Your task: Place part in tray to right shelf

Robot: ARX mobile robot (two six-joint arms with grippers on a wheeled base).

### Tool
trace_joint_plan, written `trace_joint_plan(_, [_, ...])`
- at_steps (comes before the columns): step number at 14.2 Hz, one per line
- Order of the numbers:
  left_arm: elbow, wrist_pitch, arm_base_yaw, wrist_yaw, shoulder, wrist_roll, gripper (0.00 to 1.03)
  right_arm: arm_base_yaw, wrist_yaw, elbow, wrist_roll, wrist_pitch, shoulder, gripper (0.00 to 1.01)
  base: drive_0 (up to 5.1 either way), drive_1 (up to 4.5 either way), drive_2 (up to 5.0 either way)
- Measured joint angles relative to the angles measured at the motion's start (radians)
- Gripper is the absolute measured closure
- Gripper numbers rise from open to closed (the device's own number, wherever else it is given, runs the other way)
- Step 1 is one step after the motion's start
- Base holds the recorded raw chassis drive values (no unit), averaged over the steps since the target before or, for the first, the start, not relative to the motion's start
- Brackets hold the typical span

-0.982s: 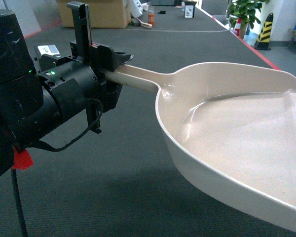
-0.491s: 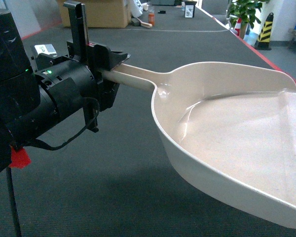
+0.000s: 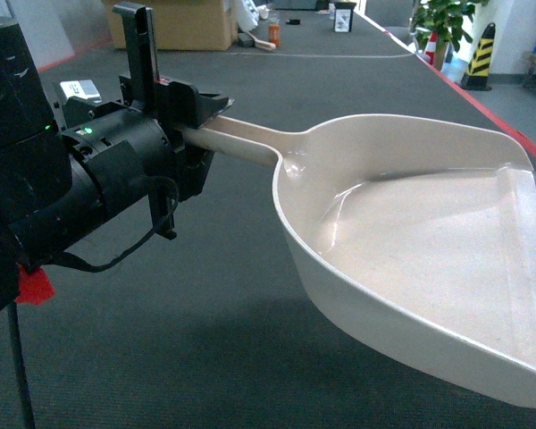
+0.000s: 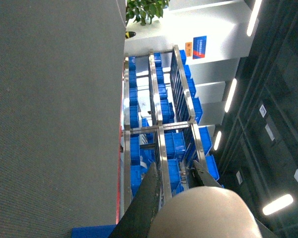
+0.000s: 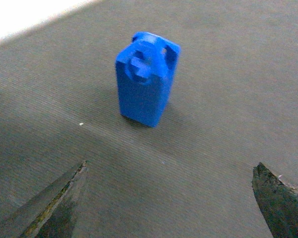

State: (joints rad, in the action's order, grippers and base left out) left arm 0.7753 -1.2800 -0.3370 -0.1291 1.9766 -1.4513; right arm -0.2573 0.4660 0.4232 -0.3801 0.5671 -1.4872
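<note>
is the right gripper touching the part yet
Apart. The right wrist view shows the part standing upright on the grey table top, with bare table top between it and both open fingertips of the right gripper.

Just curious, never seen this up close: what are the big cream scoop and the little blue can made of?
Both look like plastic. The scoop is smooth, glossy cream, with light streaks reflected off its floor and a moulded rim. The can is a uniform bright blue, more matte, with crisp moulded edges. It stands upright on the grey table top.
</note>
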Motion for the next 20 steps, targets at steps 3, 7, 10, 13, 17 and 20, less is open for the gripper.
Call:
trace_joint_plan(3, [0.000, 0.000, 0.000, -0.001, 0.000, 0.000, 0.89, 0.072, 0.029, 0.161, -0.023, 0.012, -0.201, 0.03, 0.0, 0.00, 0.0])
trace_joint_plan(7, [0.000, 0.001, 0.000, 0.007, 0.000, 0.011, 0.89, 0.219, -0.040, 0.484, 0.140, 0.101, -0.594, 0.03, 0.0, 0.00, 0.0])
trace_joint_plan(10, [0.000, 0.002, 0.003, 0.014, 0.000, 0.029, 0.90, 0.256, -0.160, 0.486, 0.181, 0.197, -0.642, 0.36, 0.0, 0.00, 0.0])
trace_joint_plan(13, [0.000, 0.001, 0.004, 0.014, 0.000, 0.027, 0.90, 0.257, -0.168, 0.475, 0.196, 0.227, -0.642, 0.46, 0.0, 0.00, 0.0])
trace_joint_plan(17, [0.000, 0.000, 0.000, 0.000, 0.000, 0.018, 0.90, 0.208, -0.172, 0.328, 0.222, 0.231, -0.526, 0.55, 0.0, 0.00, 0.0])
trace_joint_plan(20, [0.000, 0.000, 0.000, -0.001, 0.000, 0.018, 0.90, 0.072, -0.143, 0.185, 0.232, 0.135, -0.160, 0.55, 0.0, 0.00, 0.0])
